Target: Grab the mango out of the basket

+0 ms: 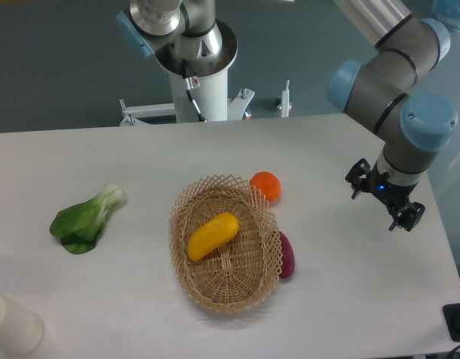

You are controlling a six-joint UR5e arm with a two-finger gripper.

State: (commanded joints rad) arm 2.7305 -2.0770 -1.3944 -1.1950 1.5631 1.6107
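Only one view here, the fixed camera, so here goes.

The gripper (384,200) hangs over bare table, well apart from everything, and it's got nothing in it. The two fingers look spread a bit, but it's small and dark against the table, so I honestly can't tell how far open it is.

The mango (212,235) is well off to the gripper's left as the camera sees it, and a little nearer the camera, lying in the basket (191,283) in its upper-middle part. It sits on a diagonal, one end toward the basket's left wall, the other pointing up-right.

So the step in hand looks like the reach, nothing grabbed yet. My take on doing it well: bring the gripper across until it's straight above the middle of the mango, turn the wrist so the fingers close across the narrow width and not along the length, open wide before dropping, and come straight down so the fingers miss the lattice rim. The smooth skin will probably slip if you pinch near an end.

Count:
- one mango
- one basket
- one orange (265,185), touching the basket's far rim
- one purple vegetable (286,256), snug against the rim nearest the gripper
- one leafy green (85,219), far past the basket
- one pale cylinder (11,323) at the near corner
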